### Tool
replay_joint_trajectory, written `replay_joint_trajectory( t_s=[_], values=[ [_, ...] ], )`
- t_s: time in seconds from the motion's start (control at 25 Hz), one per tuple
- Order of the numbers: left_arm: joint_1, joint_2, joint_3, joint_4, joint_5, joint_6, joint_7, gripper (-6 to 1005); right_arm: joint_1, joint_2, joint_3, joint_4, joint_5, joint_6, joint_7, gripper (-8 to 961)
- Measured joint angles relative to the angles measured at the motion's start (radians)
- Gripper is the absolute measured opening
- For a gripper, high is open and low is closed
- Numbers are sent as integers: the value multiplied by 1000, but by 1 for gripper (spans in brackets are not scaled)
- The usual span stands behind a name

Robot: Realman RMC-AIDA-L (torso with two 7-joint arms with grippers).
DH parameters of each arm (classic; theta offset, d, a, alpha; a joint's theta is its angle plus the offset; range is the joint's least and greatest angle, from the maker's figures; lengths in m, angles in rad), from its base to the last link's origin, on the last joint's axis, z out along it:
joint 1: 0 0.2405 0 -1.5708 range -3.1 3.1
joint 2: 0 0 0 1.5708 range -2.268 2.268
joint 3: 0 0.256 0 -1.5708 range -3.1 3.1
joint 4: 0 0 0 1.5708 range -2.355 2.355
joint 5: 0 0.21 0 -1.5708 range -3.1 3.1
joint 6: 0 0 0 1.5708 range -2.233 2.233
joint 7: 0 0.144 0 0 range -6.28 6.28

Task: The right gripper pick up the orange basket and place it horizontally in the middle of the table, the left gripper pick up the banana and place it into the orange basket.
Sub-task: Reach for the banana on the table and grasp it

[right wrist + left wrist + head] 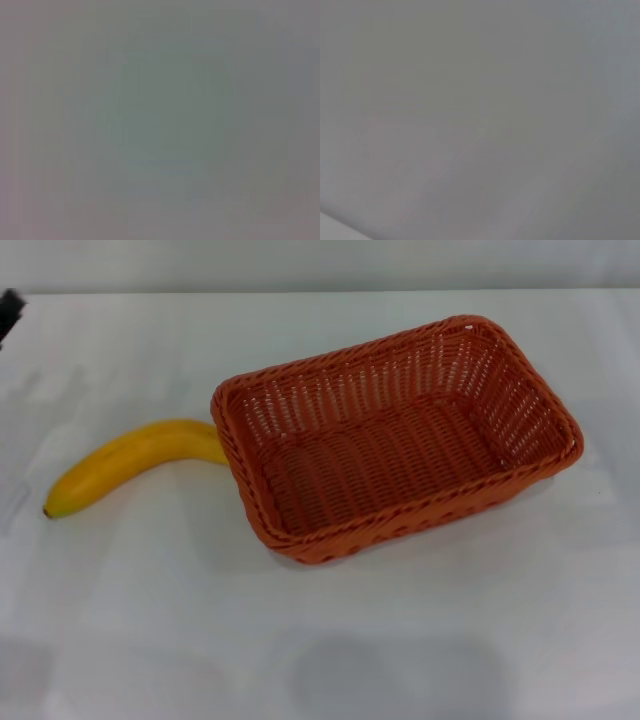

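The orange basket (pixel 345 540) stands upright and empty on the white table (pixel 150 620), around the middle, its long side turned slightly askew. The yellow banana (pixel 130 460) lies on the table just left of it. One end of the banana reaches the basket's left corner, and its dark tip points toward the table's left side. A small black piece of the left gripper (pixel 9 310) shows at the far left edge, well away from the banana. The right gripper is out of view. Both wrist views show only a plain grey surface.
The table's back edge meets a pale wall (pixel 320 265) along the top of the head view. Faint grey shadows lie on the table near its front edge (pixel 390 680).
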Motion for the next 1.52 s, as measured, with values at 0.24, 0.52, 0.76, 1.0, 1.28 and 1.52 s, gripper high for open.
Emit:
replay_joint_trajectory(
  t_s=[0.24,0.52,0.76,1.0,1.28,1.52],
  values=[
    [-104,63,1,-82,328,-13,-263,802,7,-1,39,10,1,-37,-2,874],
    [-211,94,2,-287,628,135,-463,871,8,-4,94,12,2,-77,-4,874],
    [-293,111,3,-486,853,360,-483,895,8,-5,126,12,2,-107,-4,874],
    [-369,122,5,-639,1018,524,-429,895,12,-6,150,12,2,-138,-5,874],
    [-418,111,5,-659,1172,550,-222,894,18,-6,167,9,3,-153,-5,874],
    [-448,69,5,-664,1238,546,-97,893,26,-4,167,13,2,-155,-5,874]
  ],
)
